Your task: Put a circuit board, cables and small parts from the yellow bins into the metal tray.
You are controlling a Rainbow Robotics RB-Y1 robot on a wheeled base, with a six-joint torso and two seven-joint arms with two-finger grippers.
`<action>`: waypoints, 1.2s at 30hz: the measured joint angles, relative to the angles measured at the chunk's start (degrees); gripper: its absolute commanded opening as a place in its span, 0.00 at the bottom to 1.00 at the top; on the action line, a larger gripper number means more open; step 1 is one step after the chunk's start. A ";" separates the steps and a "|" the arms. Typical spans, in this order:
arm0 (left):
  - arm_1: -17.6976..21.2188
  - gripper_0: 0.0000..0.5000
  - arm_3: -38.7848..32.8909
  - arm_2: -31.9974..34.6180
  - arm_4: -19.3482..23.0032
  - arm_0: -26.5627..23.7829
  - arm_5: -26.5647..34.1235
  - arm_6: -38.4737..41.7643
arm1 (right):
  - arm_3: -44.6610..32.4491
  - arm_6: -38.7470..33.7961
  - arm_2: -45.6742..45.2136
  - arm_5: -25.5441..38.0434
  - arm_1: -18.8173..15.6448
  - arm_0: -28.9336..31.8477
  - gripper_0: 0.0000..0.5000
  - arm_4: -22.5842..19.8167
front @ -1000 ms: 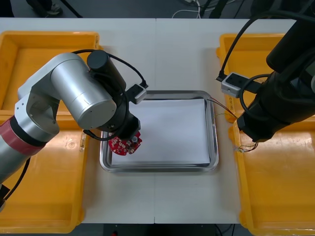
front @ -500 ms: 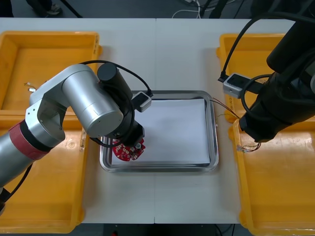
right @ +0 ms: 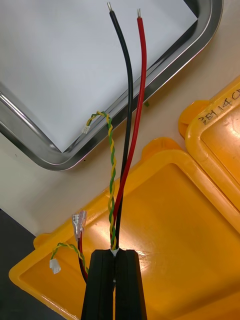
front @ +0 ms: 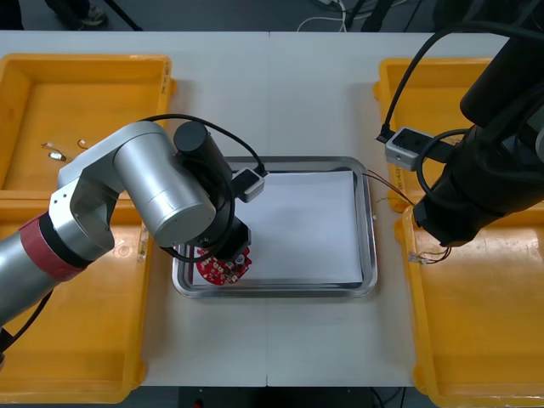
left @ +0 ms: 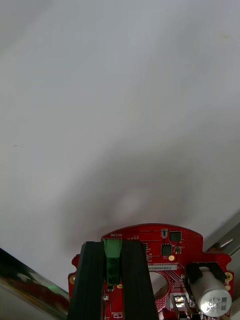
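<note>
My left gripper (left: 113,245) is shut on the green connector of a round red circuit board (left: 165,250). It holds the board (front: 219,268) low over the front left corner of the metal tray (front: 280,291), which is white inside. My right gripper (right: 115,251) is shut on a bundle of cables: a black cable (right: 125,90), a red one (right: 139,85) and a twisted yellow and green one (right: 111,165). The bundle hangs above the near right yellow bin (right: 175,220), and its free ends reach over the tray's corner (right: 45,150).
Small metal parts (front: 53,151) lie in the far left yellow bin (front: 85,61). The near left bin (front: 76,340) and near right bin (front: 484,340) flank the tray. My right arm (front: 484,178) stands over the right bins.
My left arm has swung the circuit board nearer the tray's front left corner and lower. My right arm has barely moved and keeps its cables.
</note>
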 measured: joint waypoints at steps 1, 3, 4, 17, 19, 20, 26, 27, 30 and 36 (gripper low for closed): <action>0.08 0.00 0.24 0.00 0.02 0.00 -0.30 0.00 | 0.00 0.00 0.00 0.00 0.00 0.00 0.00 0.02; 0.26 0.00 0.64 0.00 0.07 0.00 -0.78 0.00 | 0.00 0.00 0.00 0.01 0.01 0.00 0.00 0.07; 0.34 0.00 0.83 0.00 0.11 0.00 -0.91 0.00 | 0.00 0.00 0.00 0.01 0.01 0.00 0.00 0.10; 1.19 0.00 3.10 -2.12 0.27 0.00 -5.61 0.00 | 0.00 0.00 0.00 0.02 0.06 0.00 0.00 0.84; 1.45 0.00 3.17 -2.56 0.38 0.00 -5.62 0.00 | 0.00 0.00 0.00 0.02 0.07 0.00 0.00 0.92; 1.55 0.00 3.19 -2.62 0.55 0.00 -5.63 0.00 | 0.00 0.00 0.00 0.02 0.07 0.00 0.00 1.03; 1.79 0.01 3.27 -2.62 0.88 0.00 -5.66 0.00 | 0.00 0.00 0.00 0.02 0.12 0.00 0.00 1.12; 1.80 0.01 3.28 -2.62 0.89 0.00 -5.66 0.00 | 0.00 0.00 0.00 0.02 0.12 0.00 0.00 1.12; 1.83 0.09 3.30 -2.62 0.91 0.00 -5.67 0.00 | 0.00 0.00 0.00 0.02 0.13 0.00 0.00 1.13; 1.97 1.00 3.34 -2.62 0.95 0.00 -6.18 0.00 | 0.00 0.00 0.00 0.02 0.15 0.00 0.00 1.18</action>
